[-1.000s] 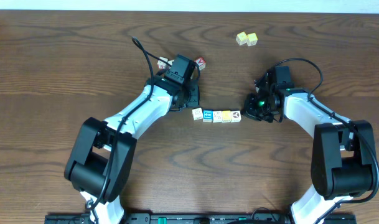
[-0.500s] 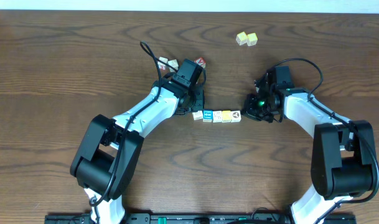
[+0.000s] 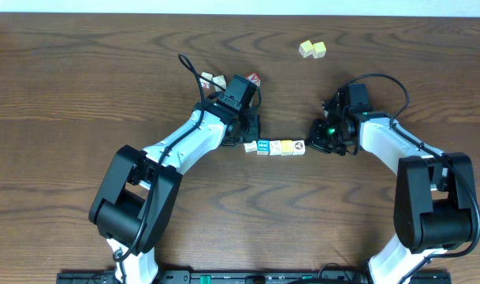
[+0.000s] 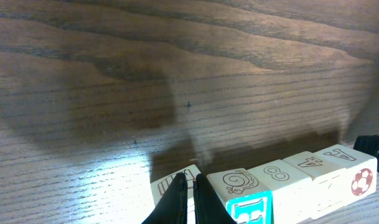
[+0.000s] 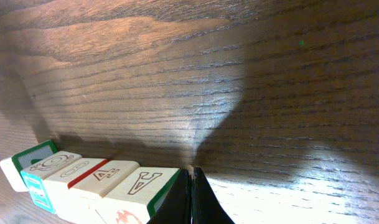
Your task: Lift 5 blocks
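Finding 1. The row of five small printed cubes (image 3: 275, 147), cream-faced with blue, yellow and red-and-black markings, lay end to end at the centre of the overhead frame on the dark wood-grain table (image 3: 82, 71). It appeared to rest on the surface, not yet raised.

Finding 2. The left gripper (image 3: 247, 136) stood at the row's left end with its jaws closed on nothing. In the left wrist view its tips (image 4: 190, 184) overlapped the end cube at lower centre; firm contact could not be confirmed.

Finding 3. The right gripper (image 3: 313, 143) stood at the right end, its jaws likewise closed and empty. In the right wrist view its tips (image 5: 189, 180) met the green-edged end cube (image 5: 142, 184) at lower centre.

Assessment. The closed jaws were judged to serve as blunt pushers, clamping the row between them so that all five would rise as one bar.

Finding 4. The pale yellow-green pair of cubes (image 3: 311, 49), at upper right, lay well apart.
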`<state>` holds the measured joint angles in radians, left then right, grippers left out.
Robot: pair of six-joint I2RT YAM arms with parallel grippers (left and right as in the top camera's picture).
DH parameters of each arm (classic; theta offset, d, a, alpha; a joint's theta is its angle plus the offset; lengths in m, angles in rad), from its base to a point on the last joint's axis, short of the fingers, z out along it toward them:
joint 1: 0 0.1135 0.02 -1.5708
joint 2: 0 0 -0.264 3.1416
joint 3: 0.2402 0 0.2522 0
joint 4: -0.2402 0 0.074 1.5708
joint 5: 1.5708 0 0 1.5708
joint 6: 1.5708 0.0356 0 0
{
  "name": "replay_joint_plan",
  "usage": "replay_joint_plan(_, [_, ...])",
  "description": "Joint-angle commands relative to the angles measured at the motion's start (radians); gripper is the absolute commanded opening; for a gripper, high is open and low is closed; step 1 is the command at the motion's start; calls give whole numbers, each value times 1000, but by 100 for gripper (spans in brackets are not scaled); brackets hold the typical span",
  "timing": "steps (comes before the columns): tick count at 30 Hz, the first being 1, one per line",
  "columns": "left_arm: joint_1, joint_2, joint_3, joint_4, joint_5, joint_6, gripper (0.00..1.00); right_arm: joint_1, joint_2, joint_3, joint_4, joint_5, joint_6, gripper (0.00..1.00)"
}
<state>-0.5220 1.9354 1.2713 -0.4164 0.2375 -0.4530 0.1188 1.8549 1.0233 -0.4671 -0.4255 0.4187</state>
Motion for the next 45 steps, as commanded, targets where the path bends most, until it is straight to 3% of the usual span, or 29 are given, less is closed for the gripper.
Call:
replay_joint_plan(1, [-2,13,-4,-1,8,-13,7,6,9,-5,1,6,14,1])
replay_joint_plan(38, [-44,13,-17,0,-18,-13,7,6,9,-5,-1,6,14,1])
replay_joint_plan(45, [15,-78,10,-3,-18,-13,7,6,9,-5,-19,21,11,1])
